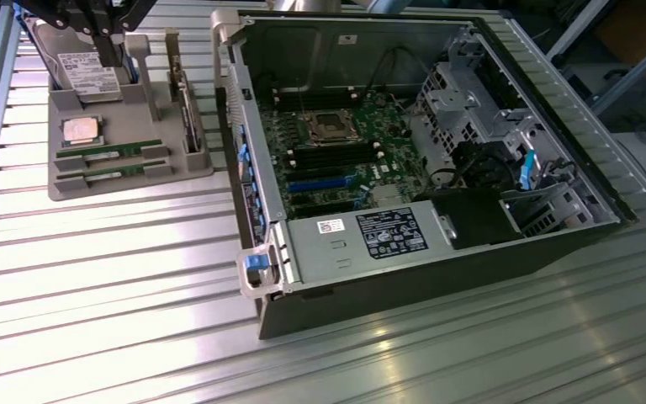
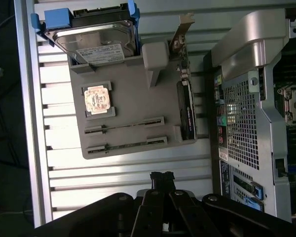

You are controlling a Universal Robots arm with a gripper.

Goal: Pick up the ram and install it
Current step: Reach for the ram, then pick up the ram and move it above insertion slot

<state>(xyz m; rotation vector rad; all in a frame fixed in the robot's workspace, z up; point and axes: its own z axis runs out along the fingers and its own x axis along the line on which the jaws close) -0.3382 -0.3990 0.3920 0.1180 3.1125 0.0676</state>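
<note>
Two ram sticks sat in the tray (image 1: pixel 132 187) at the upper left of the exterior view, neither lifted yet. The ram (image 1: pixel 110 152) lay just below the cpu (image 1: pixel 81 130), and the spare stick (image 1: pixel 111 172) lay just beside it, closer to the tray's front edge. Both were upright in their little holders.

The tool (image 2: pixel 162 177) was clenched tight with nothing in it. In the exterior view it hung at the top left, over the drive (image 1: pixel 85 71) end of the tray, well apart from the ram.

Stuff I'd worry about from there, just my guess:
- Coming down clenched would poke the board, not straddle it.
- The sticks were so close together that a slightly off approach could catch the spare or bump the cpu.
- It's a thin board, so a grip off its middle could let it tip or slide out on the lift.
- The slots (image 1: pixel 325 156) sat deep in the open case (image 1: pixel 413 290), mid-frame, between the socket and the blue connectors. A tilted stick would probably jam or miss the slot, and the arm could clip a case wall.
</note>
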